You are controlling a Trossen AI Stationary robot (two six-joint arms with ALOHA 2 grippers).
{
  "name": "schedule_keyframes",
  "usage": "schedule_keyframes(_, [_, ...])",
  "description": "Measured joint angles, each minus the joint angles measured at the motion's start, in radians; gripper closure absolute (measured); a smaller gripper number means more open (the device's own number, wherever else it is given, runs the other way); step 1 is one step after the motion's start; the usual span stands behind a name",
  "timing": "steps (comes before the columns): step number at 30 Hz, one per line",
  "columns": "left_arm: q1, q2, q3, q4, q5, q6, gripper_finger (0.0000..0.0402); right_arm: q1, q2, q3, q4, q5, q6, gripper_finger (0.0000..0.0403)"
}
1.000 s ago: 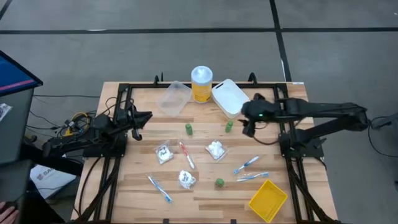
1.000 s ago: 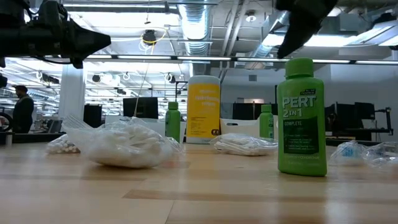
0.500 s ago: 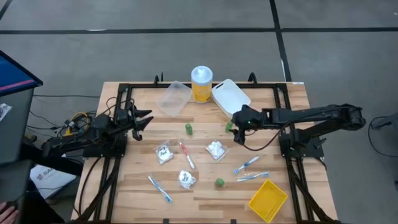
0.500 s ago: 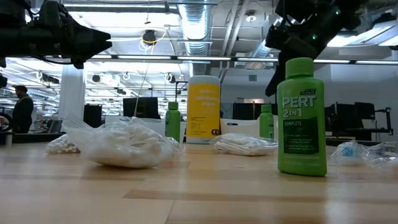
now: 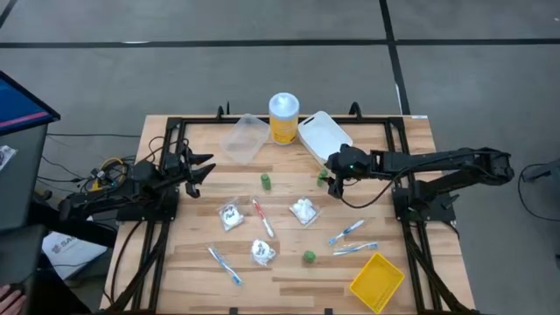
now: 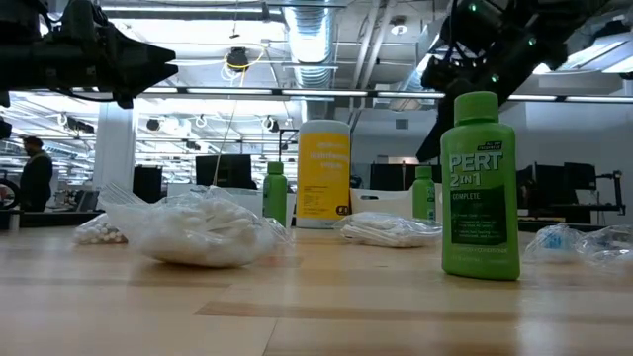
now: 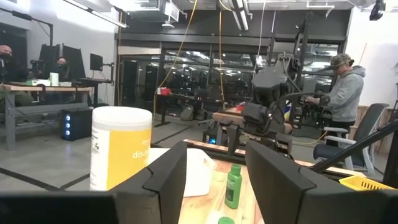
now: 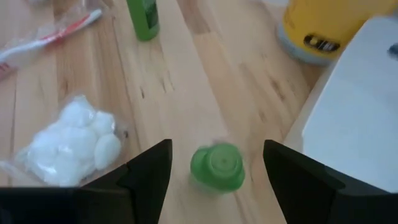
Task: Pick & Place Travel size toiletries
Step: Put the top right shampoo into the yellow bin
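Three small green bottles stand on the table [image 5: 265, 181], [image 5: 322, 178], [image 5: 309, 256]. A red-white toothbrush [image 5: 262, 217] and blue-white ones [image 5: 346, 231], [image 5: 355, 248], [image 5: 225, 264] lie flat among clear packets of white cotton [image 5: 231, 214], [image 5: 304, 210], [image 5: 262, 252]. My right gripper [image 5: 331, 179] hangs open above the bottle by the white container. In the right wrist view that bottle's cap [image 8: 217, 166] shows between the two spread fingers, apart from both. My left gripper [image 5: 203, 168] waits open over the table's left side.
At the far edge stand a tall yellow jar with white lid [image 5: 283, 118], a clear container [image 5: 245, 137] and a white container [image 5: 324, 136]. A yellow tray [image 5: 377, 282] sits at the near right corner. A person [image 7: 345, 93] stands in the room beyond the table.
My right gripper has moved toward the table's left and come down, from beside the white container to over the green bottle next to it. It has stayed open. Nothing on the table has moved.
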Motion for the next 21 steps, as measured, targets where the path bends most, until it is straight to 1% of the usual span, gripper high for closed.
schedule_keyframes(4, [0.0,0.0,0.0,0.0,0.001,0.0,0.0242,-0.029,0.0,-0.037,0.05,-0.031,0.001,0.0158])
schedule_keyframes(9, [0.0,0.0,0.0,0.0,0.002,0.0,0.024,-0.047,0.0,-0.041,0.094,-0.056,-0.025,0.0158])
schedule_keyframes(16, [0.0,0.0,0.0,0.0,0.002,0.0,0.0242,-0.063,0.076,-0.042,0.127,-0.106,-0.031,0.0158])
schedule_keyframes(21, [0.0,0.0,0.0,0.0,-0.001,0.0,0.0241,-0.065,0.126,-0.042,0.166,-0.111,-0.032,0.0159])
